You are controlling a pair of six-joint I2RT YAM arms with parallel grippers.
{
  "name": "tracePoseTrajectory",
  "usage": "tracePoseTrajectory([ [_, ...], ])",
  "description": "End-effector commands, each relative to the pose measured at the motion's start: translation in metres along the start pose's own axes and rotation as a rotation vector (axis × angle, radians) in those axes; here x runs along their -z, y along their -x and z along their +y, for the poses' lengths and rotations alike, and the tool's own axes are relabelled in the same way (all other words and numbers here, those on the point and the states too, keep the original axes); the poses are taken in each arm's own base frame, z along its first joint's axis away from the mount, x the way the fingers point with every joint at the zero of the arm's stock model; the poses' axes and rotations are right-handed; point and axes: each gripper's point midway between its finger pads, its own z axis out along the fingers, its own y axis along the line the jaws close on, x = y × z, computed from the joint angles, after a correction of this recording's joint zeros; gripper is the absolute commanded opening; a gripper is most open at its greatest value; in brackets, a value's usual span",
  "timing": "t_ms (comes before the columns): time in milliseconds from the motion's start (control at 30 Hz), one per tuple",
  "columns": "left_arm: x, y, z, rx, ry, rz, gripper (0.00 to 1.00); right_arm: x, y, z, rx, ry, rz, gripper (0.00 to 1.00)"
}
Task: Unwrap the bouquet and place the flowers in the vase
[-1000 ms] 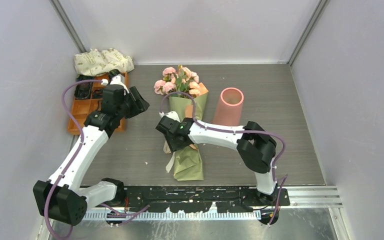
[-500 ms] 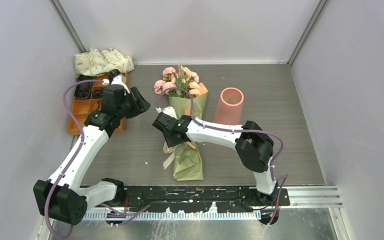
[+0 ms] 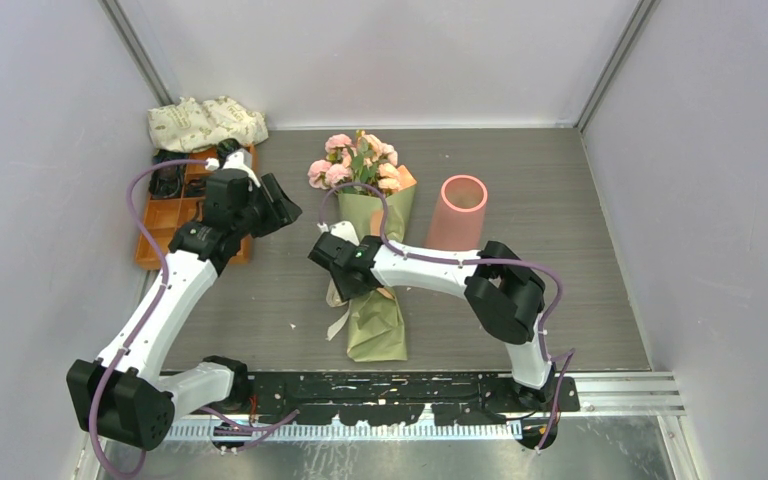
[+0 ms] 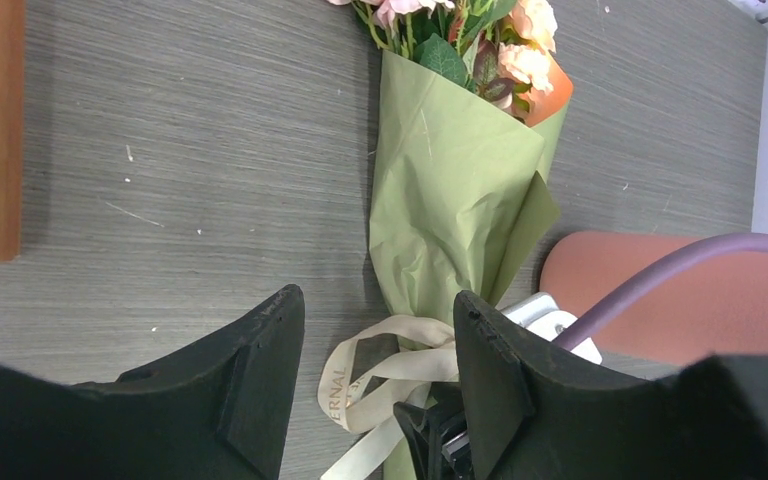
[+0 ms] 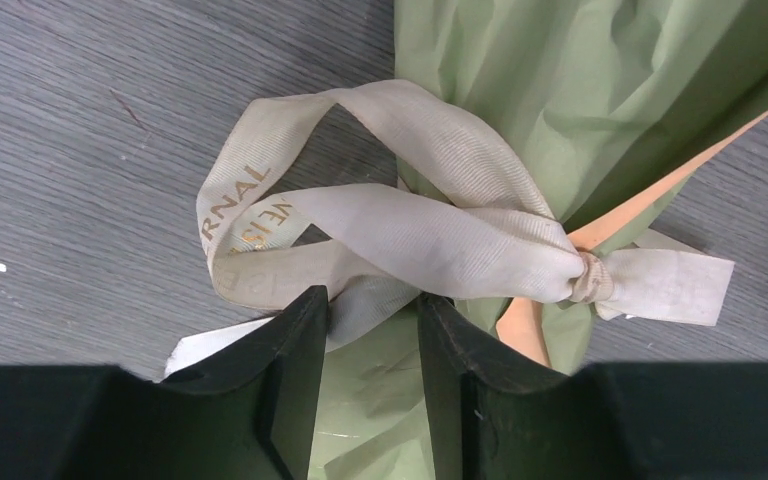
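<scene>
The bouquet (image 3: 376,214) lies on the table in its olive-green and orange paper cone, and the pink and peach flowers (image 3: 356,160) stick out at its far end. A cream ribbon (image 5: 410,235) is still knotted in a bow round its waist. My right gripper (image 3: 348,280) is low over that bow. It is open (image 5: 372,300), with a ribbon tail lying across the gap at its fingertips and green paper showing between the fingers. My left gripper (image 3: 278,205) hovers open (image 4: 378,300) left of the bouquet, holding nothing. The salmon-pink vase (image 3: 458,212) stands upright to the right of the bouquet.
An orange compartment tray (image 3: 165,228) sits at the left under my left arm, with black items (image 3: 168,178) in its far cells. A white leaf-print cloth bundle (image 3: 205,122) lies in the back left corner. Grey walls close in on both sides and the back.
My right gripper shifted slightly left and back over the bow, and the ribbon loops moved a little. The left arm has not moved.
</scene>
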Motion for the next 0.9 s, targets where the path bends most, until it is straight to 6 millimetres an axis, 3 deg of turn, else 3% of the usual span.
tracePoseTrajectory([
  [0,0.001,0.006,-0.009,-0.006,-0.042,-0.024,0.57,0.008,0.013,-0.001,-0.043,0.001,-0.057,0.45],
  [233,0.0,0.004,-0.007,-0.007,-0.041,-0.024,0.57,0.009,0.022,-0.003,-0.03,-0.021,-0.08,0.43],
  [433,-0.016,-0.005,-0.007,-0.003,-0.061,0.002,0.57,0.016,0.037,-0.001,-0.012,-0.031,-0.112,0.39],
  [567,-0.029,-0.014,-0.007,0.007,-0.074,0.034,0.57,0.012,0.037,-0.001,-0.008,-0.034,-0.102,0.21],
  [767,-0.047,-0.019,-0.017,0.003,-0.127,0.061,0.57,0.011,0.034,-0.001,-0.012,-0.032,-0.097,0.08],
  [867,-0.057,-0.023,-0.033,-0.008,-0.19,0.079,0.57,0.016,0.036,-0.003,-0.013,-0.039,-0.108,0.01],
])
